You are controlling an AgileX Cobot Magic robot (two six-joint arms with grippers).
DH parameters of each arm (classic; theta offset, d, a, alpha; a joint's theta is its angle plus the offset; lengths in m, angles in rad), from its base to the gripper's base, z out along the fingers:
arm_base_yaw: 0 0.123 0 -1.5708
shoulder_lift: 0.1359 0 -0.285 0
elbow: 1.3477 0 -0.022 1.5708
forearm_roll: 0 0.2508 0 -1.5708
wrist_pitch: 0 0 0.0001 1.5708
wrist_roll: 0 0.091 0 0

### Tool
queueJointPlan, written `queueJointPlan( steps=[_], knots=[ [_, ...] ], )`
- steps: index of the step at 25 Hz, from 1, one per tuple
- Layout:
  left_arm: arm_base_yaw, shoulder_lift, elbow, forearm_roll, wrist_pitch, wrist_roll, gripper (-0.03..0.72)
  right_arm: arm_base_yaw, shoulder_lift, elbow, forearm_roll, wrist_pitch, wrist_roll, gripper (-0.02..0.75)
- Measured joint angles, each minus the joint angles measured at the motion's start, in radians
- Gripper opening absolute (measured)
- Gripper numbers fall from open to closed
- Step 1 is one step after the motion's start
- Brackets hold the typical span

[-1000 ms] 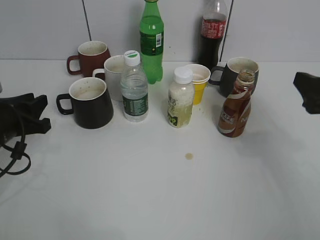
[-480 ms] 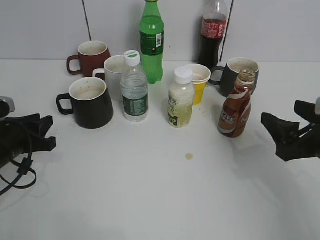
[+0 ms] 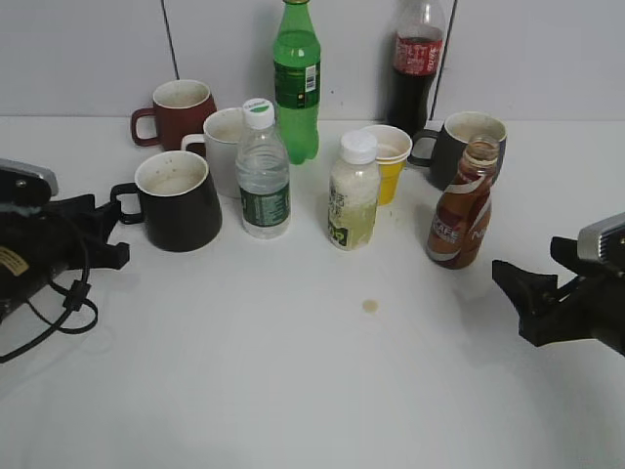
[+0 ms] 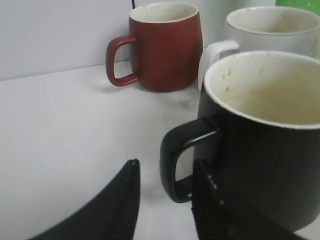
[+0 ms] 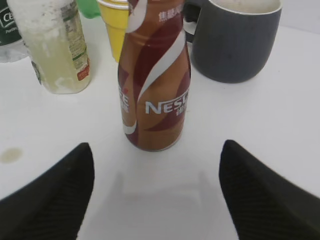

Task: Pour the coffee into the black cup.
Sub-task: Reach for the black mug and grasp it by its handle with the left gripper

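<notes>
Coffee (image 3: 462, 217): I see it upright on desk (image 3: 312, 391), ahead of my right tool's (image 5: 156, 192) spread fingers, untouched.
Black cup (image 3: 178, 200): desk's left; my left tool (image 4: 162, 200) open, just short of its handle.

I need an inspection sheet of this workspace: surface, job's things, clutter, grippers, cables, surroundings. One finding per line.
Surface: white table, one small brown stain.
Job's things: coffee bottle upright, uncapped; black cup upright, no coffee seen inside.
Clutter: red-brown mug, white mug, grey mug, yellow cup, water bottle, pale juice bottle, green bottle, cola bottle.
Grippers: left gripper open beside the black cup's handle; right gripper open, facing the coffee bottle, apart from it.
Cables: black cable loops by the left arm.
Surroundings: pale panelled wall.
</notes>
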Motion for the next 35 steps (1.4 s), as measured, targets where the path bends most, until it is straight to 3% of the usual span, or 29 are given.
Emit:
queueJointPlan(
  steps=[21,26,31,35],
  knots=[
    [0.0,0.209,-0.247,0.0,-0.015,0.012,0.326,0.0,0.001,0.0,0.003,-0.003,-0.002,0.586],
    [0.0,0.255,-0.327,0.003,-0.02,0.012,0.251,0.0,0.002,0.0,0.004,-0.004,-0.003,0.586],
    [0.0,0.283,-0.37,0.014,-0.035,0.003,0.073,0.0,0.043,-0.044,-0.018,-0.004,-0.003,0.585],
    [0.0,0.276,-0.372,0.013,-0.03,-0.002,0.071,0.0,0.107,-0.108,-0.056,-0.004,-0.003,0.588]
  ],
)
